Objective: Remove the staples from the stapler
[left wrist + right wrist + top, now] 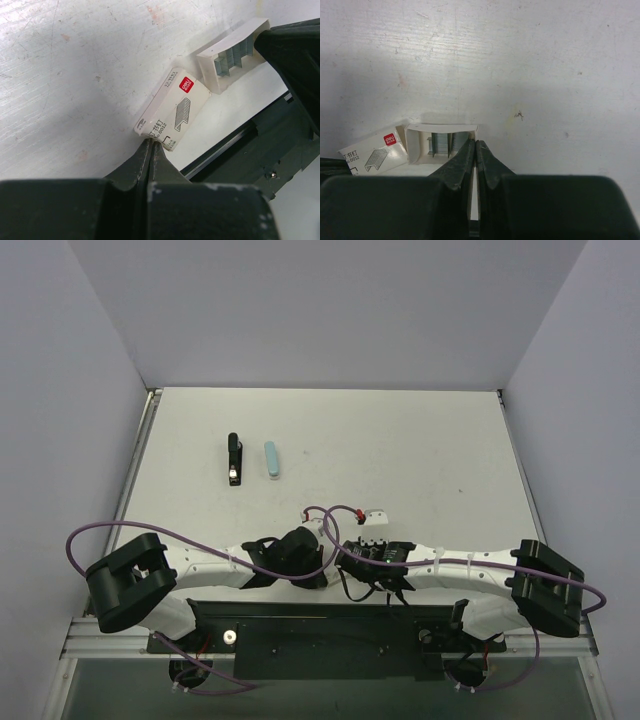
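1. Your left gripper (152,148) and right gripper (475,148) both have their jaws closed, the left on the end of the staple box sleeve, the right on the end wall of the staple tray
2. Just past the tips are the rest of that sleeve (172,106) and its open tray (231,56) of staples
3. The stapler (271,460) lies well apart up the table (430,440), its black bar (233,460) just beside it
4. Expect it light, stiff and slick plastic; take it across the long sides, mid-body, or it may skid

Quick count: 1 light-blue stapler body (270,460), 1 black bar (233,461) at its 9 o'clock. 1 staple box sleeve (172,107), 1 open staple tray (232,55). 2 of these: left gripper (152,143), right gripper (475,145).
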Robot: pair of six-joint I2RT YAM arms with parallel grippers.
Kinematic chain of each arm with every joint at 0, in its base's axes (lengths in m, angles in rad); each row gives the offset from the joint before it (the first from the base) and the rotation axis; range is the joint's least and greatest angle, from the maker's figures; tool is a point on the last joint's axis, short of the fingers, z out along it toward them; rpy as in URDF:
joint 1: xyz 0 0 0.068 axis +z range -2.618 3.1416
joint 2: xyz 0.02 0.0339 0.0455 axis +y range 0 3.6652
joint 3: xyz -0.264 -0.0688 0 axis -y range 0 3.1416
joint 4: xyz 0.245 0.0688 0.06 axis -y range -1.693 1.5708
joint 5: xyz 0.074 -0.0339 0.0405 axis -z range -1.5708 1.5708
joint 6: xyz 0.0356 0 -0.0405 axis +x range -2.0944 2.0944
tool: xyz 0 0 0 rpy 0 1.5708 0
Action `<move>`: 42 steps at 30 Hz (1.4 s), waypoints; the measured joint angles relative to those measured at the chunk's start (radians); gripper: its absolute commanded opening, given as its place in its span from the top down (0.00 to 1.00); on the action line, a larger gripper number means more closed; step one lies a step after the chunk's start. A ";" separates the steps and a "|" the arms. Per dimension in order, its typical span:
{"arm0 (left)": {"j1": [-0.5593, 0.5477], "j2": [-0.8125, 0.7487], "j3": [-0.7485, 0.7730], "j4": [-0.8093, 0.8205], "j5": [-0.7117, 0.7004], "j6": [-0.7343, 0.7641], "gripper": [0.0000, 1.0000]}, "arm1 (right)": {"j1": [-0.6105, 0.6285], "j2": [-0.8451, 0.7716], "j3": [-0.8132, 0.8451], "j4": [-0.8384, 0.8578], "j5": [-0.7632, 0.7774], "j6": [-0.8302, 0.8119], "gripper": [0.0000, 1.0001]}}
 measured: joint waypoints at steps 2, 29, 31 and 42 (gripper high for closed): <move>0.000 0.000 0.000 0.000 0.000 0.000 1.00 | 0.000 0.000 0.000 0.000 0.000 0.000 1.00; -0.006 0.000 -0.001 0.006 -0.003 0.000 1.00 | 0.000 0.037 0.002 0.002 -0.008 0.008 1.00; -0.006 0.000 -0.001 0.006 -0.003 0.000 1.00 | 0.000 0.037 0.002 0.002 -0.011 0.008 1.00; -0.007 0.000 -0.005 0.014 -0.002 0.000 1.00 | 0.001 0.038 0.007 0.002 -0.012 0.008 1.00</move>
